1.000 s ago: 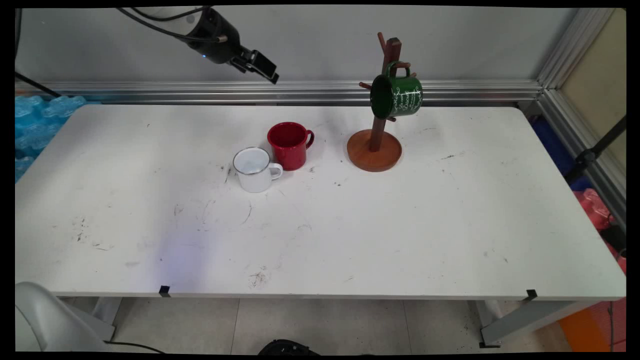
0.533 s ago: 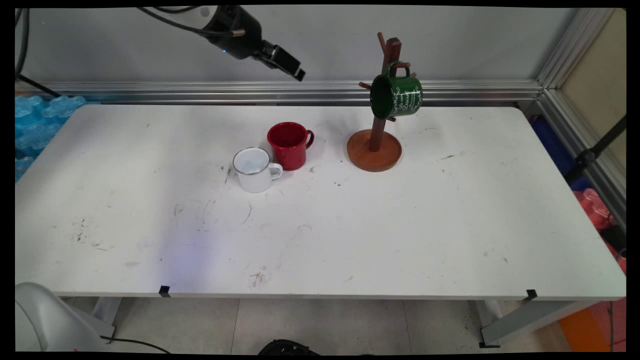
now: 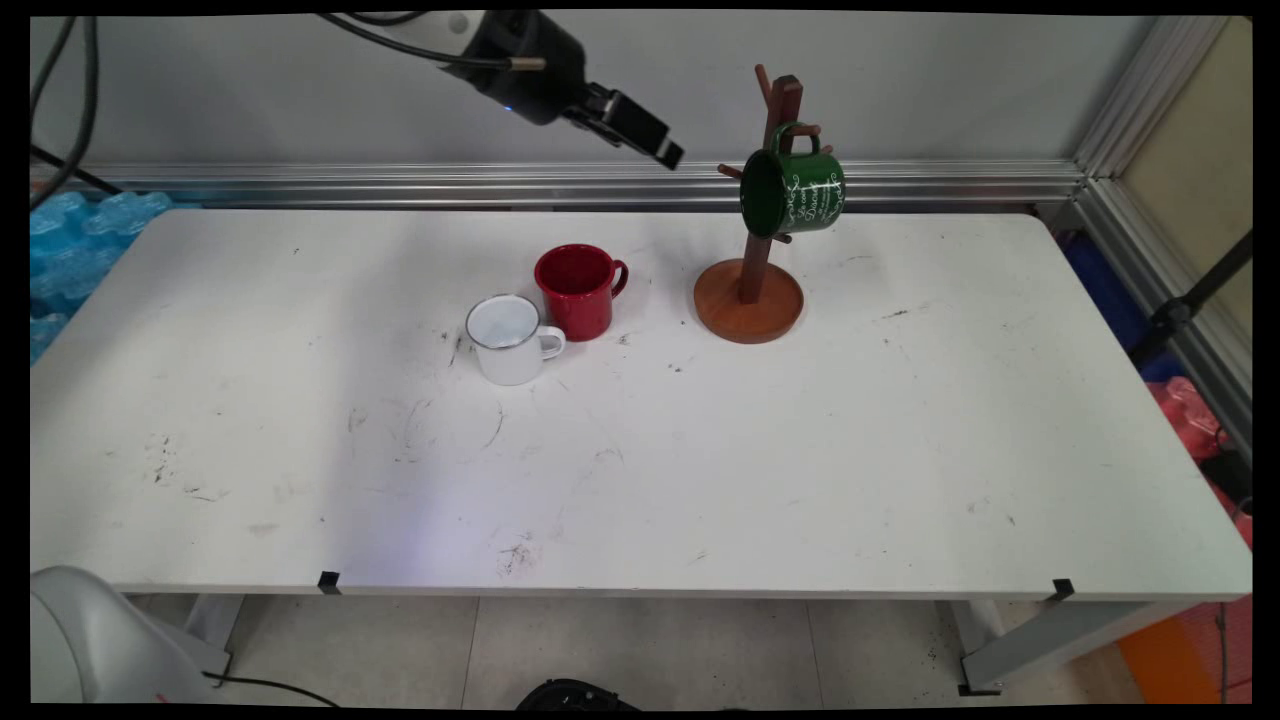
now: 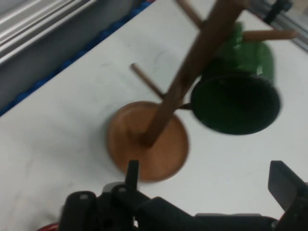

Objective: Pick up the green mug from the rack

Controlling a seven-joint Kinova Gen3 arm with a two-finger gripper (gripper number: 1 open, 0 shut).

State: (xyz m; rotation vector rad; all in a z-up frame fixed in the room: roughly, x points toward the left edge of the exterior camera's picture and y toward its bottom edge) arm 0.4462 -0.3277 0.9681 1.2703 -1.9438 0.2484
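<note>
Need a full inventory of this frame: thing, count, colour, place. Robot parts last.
green mug: 1, dark green with white lettering, hanging by its handle on a peg of the mug tree.
mug tree: 1, brown wood, round base, table's far middle-right.
red mug: 1, red, upright, left of the mug tree.
white mug: 1, white, upright, just in front and left of the red mug.
table: 1, white, scuffed.
blue packing material: blue, off the table's far left end.
cables: black, hanging from the arm.
end effector: 1, black, fingers apart, in the air left of the green mug, holding nothing.
</note>
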